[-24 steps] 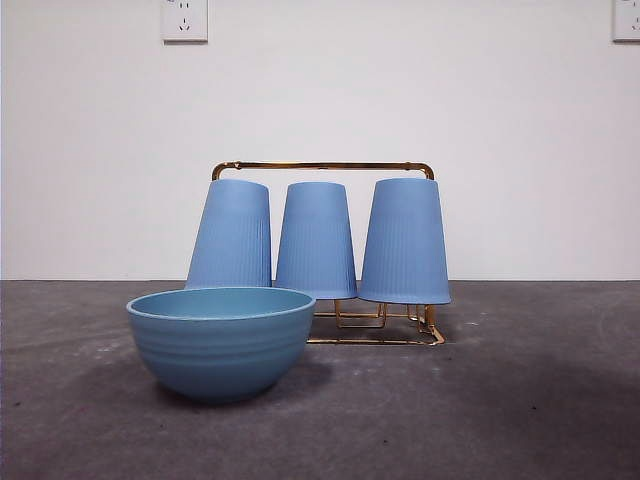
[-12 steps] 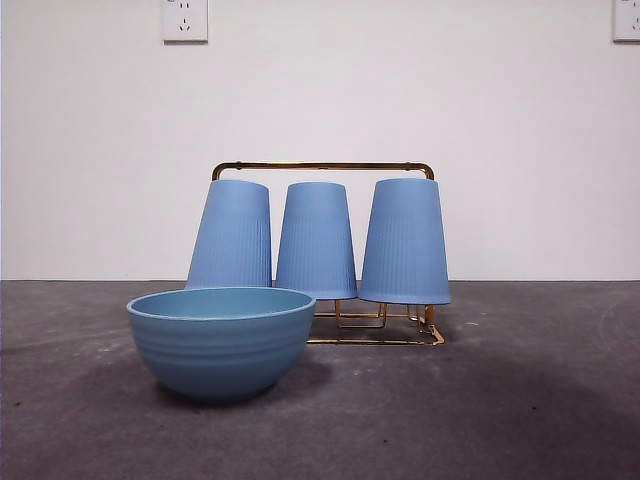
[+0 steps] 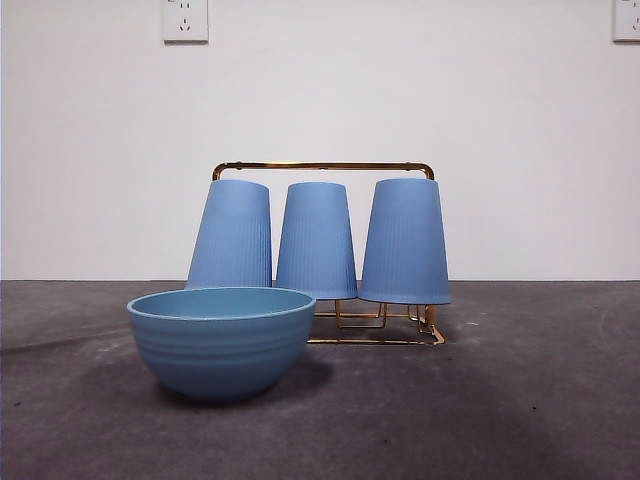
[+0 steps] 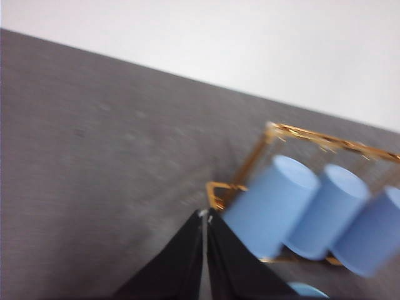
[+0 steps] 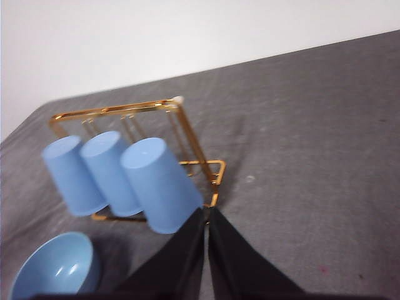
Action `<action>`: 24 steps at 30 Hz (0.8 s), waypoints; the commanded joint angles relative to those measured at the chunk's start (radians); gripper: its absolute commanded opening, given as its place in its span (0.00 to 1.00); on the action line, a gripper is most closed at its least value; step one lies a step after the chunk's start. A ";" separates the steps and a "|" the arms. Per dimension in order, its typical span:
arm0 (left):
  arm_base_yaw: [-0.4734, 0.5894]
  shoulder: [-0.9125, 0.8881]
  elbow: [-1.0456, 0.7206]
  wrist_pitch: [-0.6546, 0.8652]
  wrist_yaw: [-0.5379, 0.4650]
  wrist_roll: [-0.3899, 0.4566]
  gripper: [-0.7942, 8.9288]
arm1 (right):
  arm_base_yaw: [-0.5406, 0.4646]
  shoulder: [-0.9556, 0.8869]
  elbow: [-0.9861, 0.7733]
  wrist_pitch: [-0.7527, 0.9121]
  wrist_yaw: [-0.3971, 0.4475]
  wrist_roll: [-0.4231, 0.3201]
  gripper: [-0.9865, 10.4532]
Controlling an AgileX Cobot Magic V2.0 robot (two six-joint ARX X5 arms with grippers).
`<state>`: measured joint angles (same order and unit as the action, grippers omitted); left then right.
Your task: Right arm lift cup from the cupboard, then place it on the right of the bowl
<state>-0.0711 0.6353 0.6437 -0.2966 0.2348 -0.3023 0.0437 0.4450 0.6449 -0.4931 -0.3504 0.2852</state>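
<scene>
Three light-blue ribbed cups hang upside down on the gold wire cupboard [image 3: 322, 166]: a left cup [image 3: 231, 234], a middle cup [image 3: 316, 240] and a right cup [image 3: 405, 241]. The blue-teal bowl [image 3: 221, 339] stands in front of the left cup. In the right wrist view my right gripper [image 5: 207, 214] is shut and empty, above the table beside the nearest cup [image 5: 160, 182]; the bowl [image 5: 53, 267] and cupboard [image 5: 112, 112] also show. In the left wrist view my left gripper [image 4: 205, 215] is shut and empty, near the cupboard's [image 4: 278, 130] end cup [image 4: 271, 204]. Neither gripper shows in the front view.
The grey table [image 3: 530, 390] stretches to the right of the bowl and rack. A white wall stands behind, with a socket [image 3: 185, 19] at the top left and another socket [image 3: 627, 19] at the top right.
</scene>
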 commanded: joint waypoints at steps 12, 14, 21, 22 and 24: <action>-0.136 0.283 0.256 -0.137 0.311 0.196 0.09 | 0.013 0.300 0.190 -0.092 -0.321 -0.322 0.10; -0.148 0.286 0.256 -0.144 0.324 0.219 0.09 | 0.020 0.309 0.190 -0.093 -0.349 -0.323 0.10; -0.160 0.286 0.256 -0.161 0.323 0.235 0.13 | 0.026 0.311 0.190 -0.093 -0.364 -0.318 0.10; -0.160 0.286 0.256 -0.161 0.323 0.235 0.14 | 0.026 0.311 0.190 -0.092 -0.364 -0.318 0.10; -0.160 0.286 0.256 -0.161 0.323 0.235 0.22 | 0.026 0.311 0.190 -0.092 -0.364 -0.314 0.13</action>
<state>-0.2276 0.9161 0.8814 -0.4679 0.5529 -0.0879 0.0658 0.7502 0.8169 -0.5941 -0.7078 -0.0227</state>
